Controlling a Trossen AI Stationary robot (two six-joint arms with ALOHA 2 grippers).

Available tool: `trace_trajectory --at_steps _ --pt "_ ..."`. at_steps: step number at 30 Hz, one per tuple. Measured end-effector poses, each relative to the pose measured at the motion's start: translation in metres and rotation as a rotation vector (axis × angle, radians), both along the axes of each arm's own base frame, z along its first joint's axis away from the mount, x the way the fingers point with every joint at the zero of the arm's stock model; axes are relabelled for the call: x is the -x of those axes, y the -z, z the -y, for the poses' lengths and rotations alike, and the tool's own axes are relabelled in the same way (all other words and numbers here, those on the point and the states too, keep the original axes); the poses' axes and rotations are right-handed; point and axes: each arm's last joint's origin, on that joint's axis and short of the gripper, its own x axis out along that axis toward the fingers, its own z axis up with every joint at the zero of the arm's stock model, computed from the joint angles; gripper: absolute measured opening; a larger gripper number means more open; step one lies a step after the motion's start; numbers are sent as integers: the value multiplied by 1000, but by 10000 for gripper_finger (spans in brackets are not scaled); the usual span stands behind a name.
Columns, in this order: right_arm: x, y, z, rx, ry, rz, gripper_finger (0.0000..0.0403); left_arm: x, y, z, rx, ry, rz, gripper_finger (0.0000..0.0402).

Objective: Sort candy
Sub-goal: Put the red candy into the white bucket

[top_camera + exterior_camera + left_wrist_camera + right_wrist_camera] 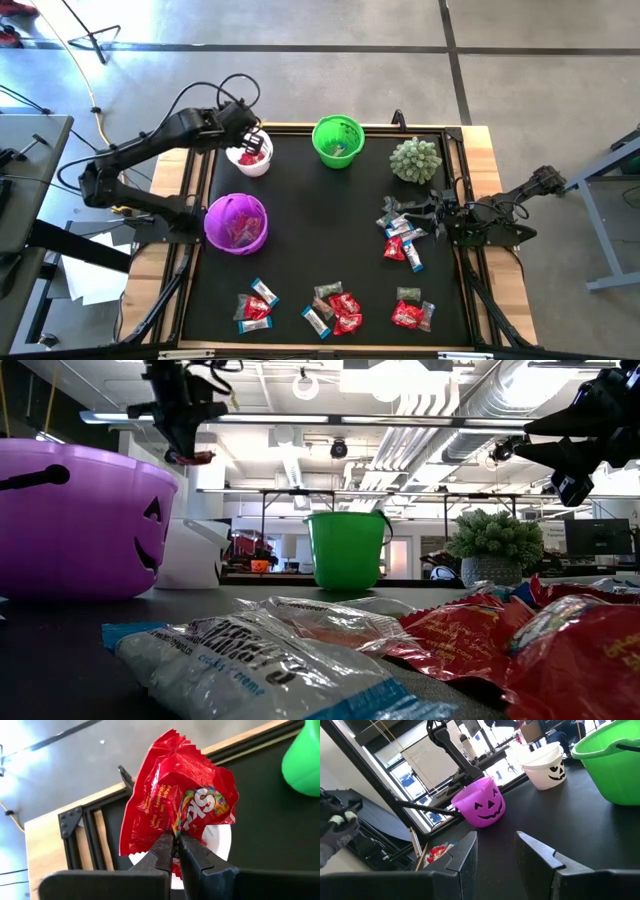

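The left gripper (176, 840) is pinched tight on a crinkled, shiny red candy wrapper (172, 795) with rainbow lettering, holding it just above the small white plastic bucket (250, 160) in the upper left of the high view. The left wrist view alone shows that print and the wrapper's zigzag edge; from above the sweet is only a red speck between dark fingers.

The right gripper (495, 851) hovers over the right side of the mat with its flat dark fingers apart and nothing between them. Its wrist view shows carved grins on the white bucket and on the translucent purple pumpkin bucket (480, 806), faces the overhead view does not show.

A smooth green plastic pail (337, 140) stands at the upper centre. The spiky pale-green potted plant (415, 159) sits to its right.

The remaining candy (337, 310), glossy red, dark and blue-white packets, lies in loose clusters along the bottom of the high view and beside the right gripper.

Everything rests on a matte black mat (320, 225) framed by a pale wooden tabletop (168, 170). The low view shows white ceiling ducts and lights behind.
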Motion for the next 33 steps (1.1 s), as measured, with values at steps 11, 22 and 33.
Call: trace_trajectory --at_steps 11,22,33 --pt "0 0 0 0 -4 0 126 -2 9 -14 49 -38 3 45" --pt "0 0 0 0 -3 0 126 -1 10 -16 89 -30 31 76" --pt "0 0 0 0 -3 0 126 -5 -17 44 120 329 203 67"
